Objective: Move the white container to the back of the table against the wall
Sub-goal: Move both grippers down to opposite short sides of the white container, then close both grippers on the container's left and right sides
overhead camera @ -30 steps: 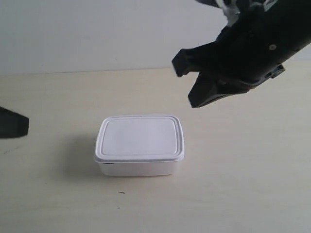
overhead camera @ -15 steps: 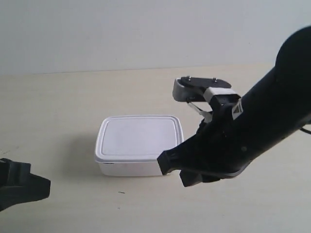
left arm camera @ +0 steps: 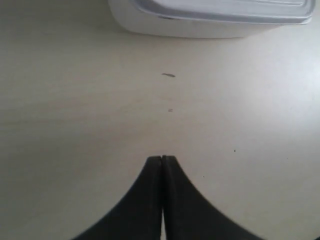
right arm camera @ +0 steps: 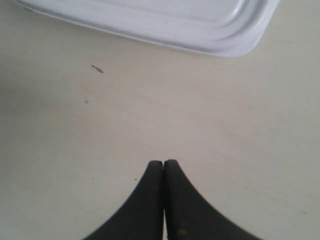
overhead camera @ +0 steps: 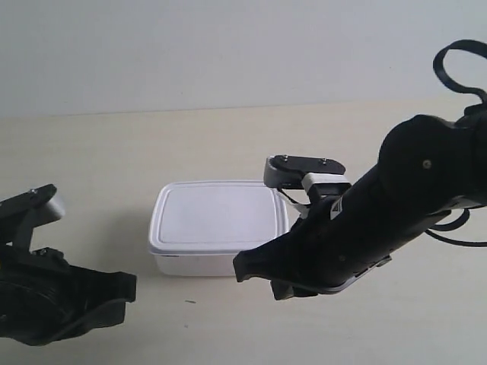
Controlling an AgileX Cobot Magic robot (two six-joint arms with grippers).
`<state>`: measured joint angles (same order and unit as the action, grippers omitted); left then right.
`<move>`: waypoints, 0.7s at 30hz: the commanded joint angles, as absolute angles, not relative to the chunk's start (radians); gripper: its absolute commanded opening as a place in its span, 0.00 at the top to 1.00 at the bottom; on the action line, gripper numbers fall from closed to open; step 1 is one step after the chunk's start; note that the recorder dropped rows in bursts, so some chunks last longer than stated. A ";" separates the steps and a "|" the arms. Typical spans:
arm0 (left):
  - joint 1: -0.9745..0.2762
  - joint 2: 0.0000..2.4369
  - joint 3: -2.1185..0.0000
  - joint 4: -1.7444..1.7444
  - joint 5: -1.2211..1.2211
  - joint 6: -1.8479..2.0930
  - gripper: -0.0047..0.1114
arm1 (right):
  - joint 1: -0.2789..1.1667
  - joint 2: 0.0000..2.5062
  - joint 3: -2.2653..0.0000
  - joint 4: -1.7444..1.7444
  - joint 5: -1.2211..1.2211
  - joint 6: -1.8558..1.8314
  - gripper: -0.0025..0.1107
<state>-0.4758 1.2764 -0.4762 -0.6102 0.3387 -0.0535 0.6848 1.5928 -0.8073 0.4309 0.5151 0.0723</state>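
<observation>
The white container [overhead camera: 217,220] stands lid on in the middle of the table [overhead camera: 99,152], well short of the wall [overhead camera: 228,46]. My right arm [overhead camera: 365,220] hangs low at the container's front right corner and covers part of it. My left arm [overhead camera: 61,296] is at the front left, apart from the box. In the left wrist view my left gripper [left arm camera: 161,159] is shut and empty over bare table, the container [left arm camera: 210,17] ahead of it. The right gripper [right arm camera: 163,162] is likewise shut and empty, short of the container's lid [right arm camera: 165,20].
A small dark speck [overhead camera: 189,301] lies on the table just in front of the container. Bare tabletop runs from behind the box to the wall. A black cable loop [overhead camera: 456,61] rises from the right arm.
The right arm has come down from above to the container's front right. The left arm has pushed further into view at the front left. The container has not moved.
</observation>
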 commanded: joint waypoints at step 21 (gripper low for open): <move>-0.490 1.551 -0.663 -0.622 0.231 -0.006 0.96 | 0.687 1.725 -0.849 0.429 0.385 0.047 0.98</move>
<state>-0.4828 1.5463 -0.6533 -0.6145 0.2491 0.0000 0.6848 1.7262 -0.8423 0.4342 0.4006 0.0584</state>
